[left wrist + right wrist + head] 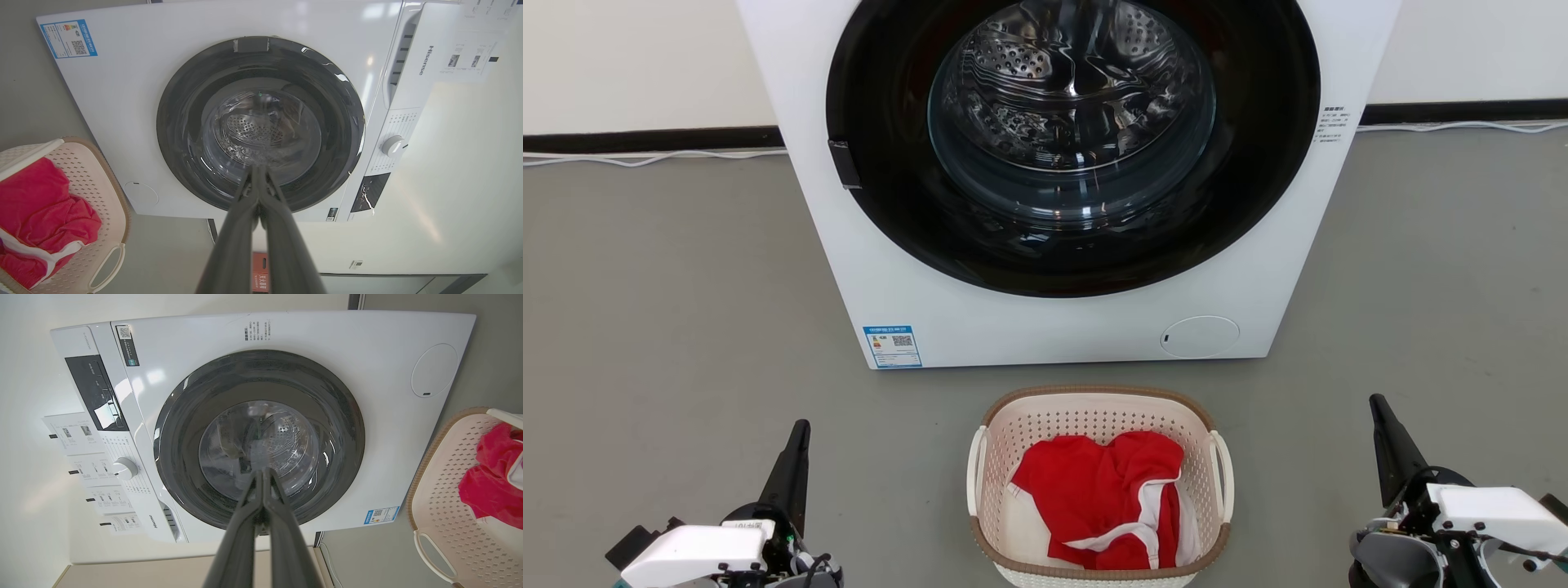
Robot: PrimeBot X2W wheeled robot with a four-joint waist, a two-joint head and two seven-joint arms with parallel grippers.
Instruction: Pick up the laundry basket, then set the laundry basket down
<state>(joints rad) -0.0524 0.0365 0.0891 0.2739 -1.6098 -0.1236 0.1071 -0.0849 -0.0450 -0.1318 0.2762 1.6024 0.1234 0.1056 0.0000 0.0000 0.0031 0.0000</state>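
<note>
The laundry basket (1097, 408), cream-white and perforated with a brown rim and white loop handles, stands on the grey floor just before the washing machine, holding a red garment with white trim (1107, 498). It also appears at the left edge of the left wrist view as the basket (88, 179), and at the right edge of the right wrist view as the basket (437, 490). My left gripper (800, 431) is shut and empty, held high to the basket's left. My right gripper (1378, 404) is shut and empty, to the basket's right. Both are clear of the handles.
A white front-loading washing machine (980, 310) with a dark round door (1070, 139) stands right behind the basket. Grey floor spreads out on both sides. A white cable (645, 159) runs along the dark skirting at the wall.
</note>
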